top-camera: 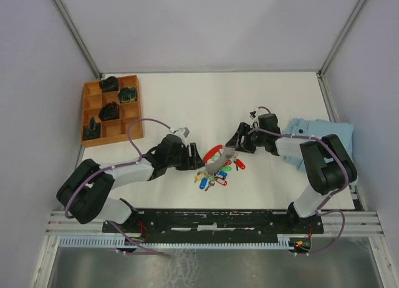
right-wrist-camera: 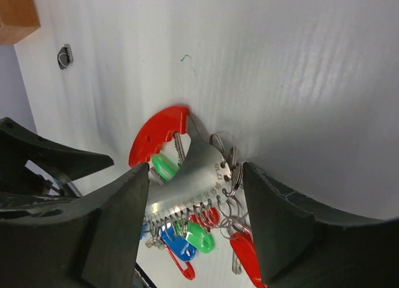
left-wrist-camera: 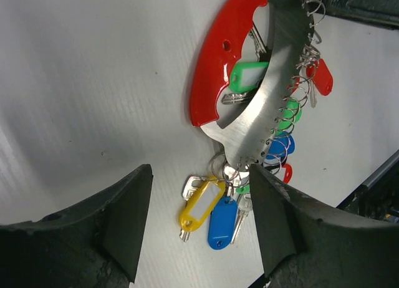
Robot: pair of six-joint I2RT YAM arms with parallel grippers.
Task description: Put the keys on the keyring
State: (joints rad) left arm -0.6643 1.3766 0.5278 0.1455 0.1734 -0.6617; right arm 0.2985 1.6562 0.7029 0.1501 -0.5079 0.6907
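Observation:
The keyring [top-camera: 219, 160] lies mid-table, a curved grey metal plate [left-wrist-camera: 262, 113] with a red handle [left-wrist-camera: 215, 63] and a row of small rings. Keys [top-camera: 209, 179] with coloured tags hang from the rings. A yellow-tagged key [left-wrist-camera: 201, 205] and a blue-tagged one [left-wrist-camera: 222, 222] lie at one end. My left gripper [left-wrist-camera: 199, 222] is open and straddles those two keys. My right gripper [right-wrist-camera: 196, 207] is open over the plate [right-wrist-camera: 199, 169], with a finger close on either side. Green [right-wrist-camera: 198, 237], blue [right-wrist-camera: 177, 245] and red [right-wrist-camera: 248, 254] tags show below it.
A wooden compartment tray [top-camera: 133, 116] holding dark objects stands at the back left. A folded light-blue cloth [top-camera: 318, 135] lies at the right, under the right arm. A small metal piece [right-wrist-camera: 64, 56] sits on the table near the tray.

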